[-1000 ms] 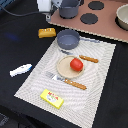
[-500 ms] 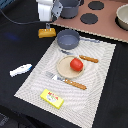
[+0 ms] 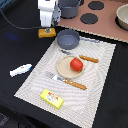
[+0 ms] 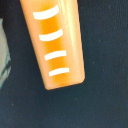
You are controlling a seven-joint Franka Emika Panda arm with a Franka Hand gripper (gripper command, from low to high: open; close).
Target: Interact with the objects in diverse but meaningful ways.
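Hand [image 3: 47, 26] poised directly over loaf [image 3: 47, 33], prob. lining up a pick; finger gap can't be told. Loaf flat on desk [image 3: 20, 45], pan [image 3: 68, 38] just beside.

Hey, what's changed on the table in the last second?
The gripper has come down over the orange bread loaf; whether it grips the loaf cannot be told. The loaf, grey saucepan, red tomato, yellow packet and white bottle stayed put.
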